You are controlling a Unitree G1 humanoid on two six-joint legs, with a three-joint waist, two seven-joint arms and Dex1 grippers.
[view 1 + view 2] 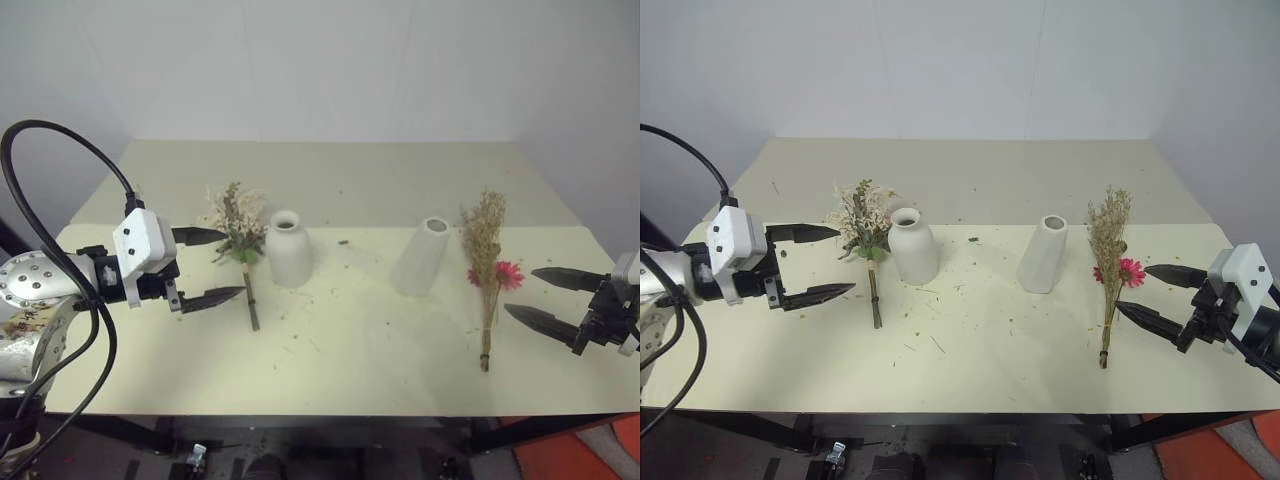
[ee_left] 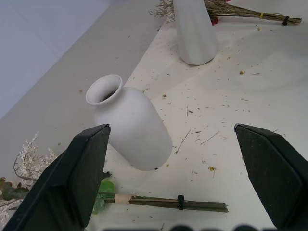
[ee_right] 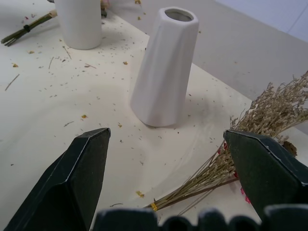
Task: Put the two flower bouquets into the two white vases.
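Bouquets both lie flat on the pale yellow table [image 1: 350, 370], neither one in a vase. The short bouquet of cream sprigs and green leaves [image 1: 238, 240] lies just past the tips of the left gripper [image 1: 214, 268], its bound stem [image 2: 171, 202] pointing back toward the table's near edge. That gripper hangs above the tabletop with its two black fingers [image 2: 72, 183] spread wide and nothing between them. Just beyond the bouquet, on its far side from the gripper, stands the squat, round-shouldered matte white vase with a narrow neck [image 1: 288, 250], upright and close beside the leaves.

The taller bouquet of tan dried grasses with a bright pink-red daisy [image 1: 1110, 265] lies ahead of the right gripper [image 1: 1160, 296], near its fingertips but not touching them, stem end toward the near edge. This gripper also stands fully open and empty, above the table. Past the grasses, farther from the gripper, stands the taller matte white tapering cylinder vase [image 3: 164, 67], upright, just beside the flower heads.

The two vases are apart, in the middle of the table between the two grippers. Small bits of dry plant litter [image 2: 202, 139] are scattered on the surface around them.
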